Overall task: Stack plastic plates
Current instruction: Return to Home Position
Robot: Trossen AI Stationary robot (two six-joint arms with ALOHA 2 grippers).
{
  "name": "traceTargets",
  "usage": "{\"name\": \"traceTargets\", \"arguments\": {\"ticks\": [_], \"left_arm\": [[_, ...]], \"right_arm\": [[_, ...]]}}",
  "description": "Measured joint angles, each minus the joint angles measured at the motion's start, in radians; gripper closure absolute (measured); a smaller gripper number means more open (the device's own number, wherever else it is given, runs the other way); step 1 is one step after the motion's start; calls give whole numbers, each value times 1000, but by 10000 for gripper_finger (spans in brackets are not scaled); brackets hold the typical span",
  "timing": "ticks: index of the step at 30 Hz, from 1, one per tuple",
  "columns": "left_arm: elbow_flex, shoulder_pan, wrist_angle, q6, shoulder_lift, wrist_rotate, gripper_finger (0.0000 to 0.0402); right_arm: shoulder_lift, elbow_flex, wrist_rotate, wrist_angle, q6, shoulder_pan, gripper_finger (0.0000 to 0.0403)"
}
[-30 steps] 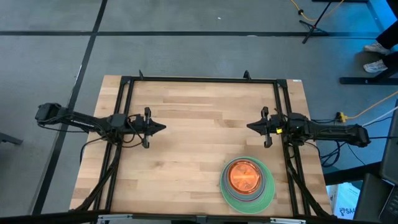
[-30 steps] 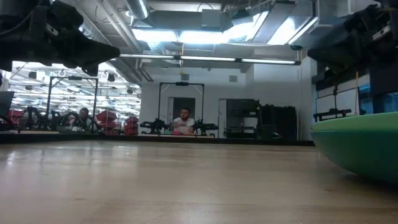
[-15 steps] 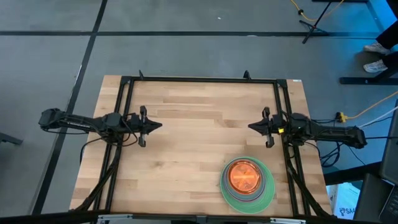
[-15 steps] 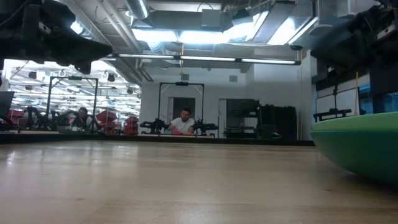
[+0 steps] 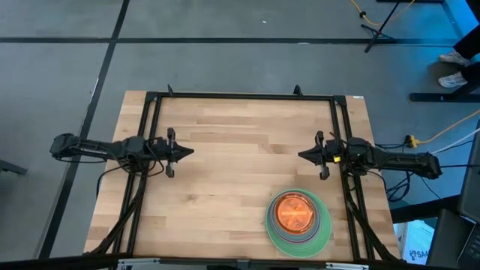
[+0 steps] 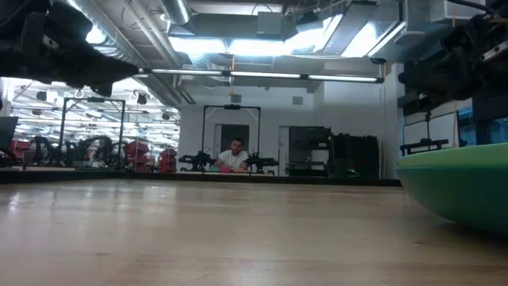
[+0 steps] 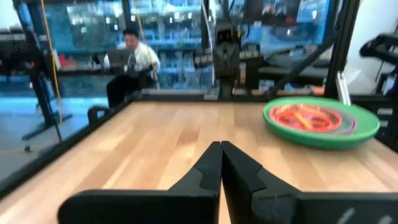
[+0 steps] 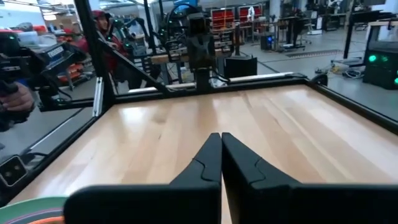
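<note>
- Nearest to us, by the near edge of the table [image 5: 225, 187] on its right side, stands one stack of plates [image 5: 298, 216]. An orange plate [image 5: 294, 211] is on top, a greyish ring shows under it, and a green plate [image 5: 279, 241] is at the bottom.
- We cannot count how many plates the stack holds, and we see no plate lying apart from it.
- Further in, at mid-table, we count two arms, one at each side.
- The left gripper [image 5: 187, 151] hangs over the left side, well apart from the stack, its fingers clenched together on nothing.
- The right gripper [image 5: 302, 155] hangs over the right side, just beyond the stack, also clenched and empty.
- We judge the stacking done; the step in hand is bringing both arms home.
- The next move calls for no grasp, only a clean pull-back that keeps clear of the stack.
- Farthest off, in the room behind the table, we see one person [image 6: 232, 155] at a desk.
</note>
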Motion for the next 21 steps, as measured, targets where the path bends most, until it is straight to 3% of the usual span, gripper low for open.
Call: {"name": "traceTargets", "arguments": {"ticks": [8, 13, 21], "left_arm": [[0, 0, -111, -16, -132, -36, 398], [0, 0, -147, -17, -235, 24, 398], [8, 0, -217, -27, -235, -3, 398]], "right_arm": [[-2, 0, 33, -12, -16, 0, 402], [-2, 0, 33, -11, -18, 0, 402], [-17, 0, 33, -20, -17, 0, 402]]}}
